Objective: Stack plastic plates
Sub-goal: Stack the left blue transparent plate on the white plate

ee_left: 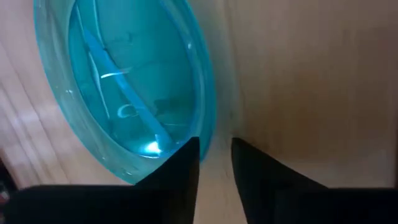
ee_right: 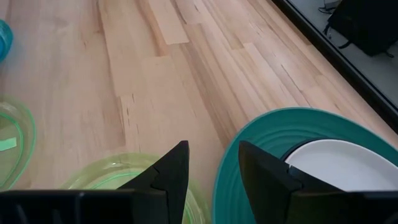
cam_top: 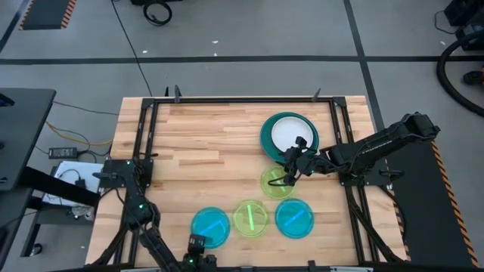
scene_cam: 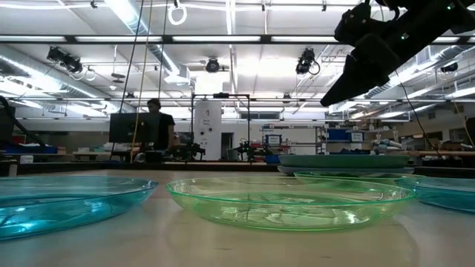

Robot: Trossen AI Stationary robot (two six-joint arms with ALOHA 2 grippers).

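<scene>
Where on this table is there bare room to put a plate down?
The wood left of the large teal plastic plate is bare, to the left frame. The near row, cyan plate, lime green plate, second cyan plate, is crowded.

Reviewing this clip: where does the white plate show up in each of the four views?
High view: the white plate lies inside the teal plate, right of centre, beside the right gripper.
Low view: not distinguishable; only the stack's teal rim shows at right.
Left wrist view: not in it.
Right wrist view: white plate at lower right, inside the teal plate.
Shared landmark: the lime green plate next to the teal one.
</scene>
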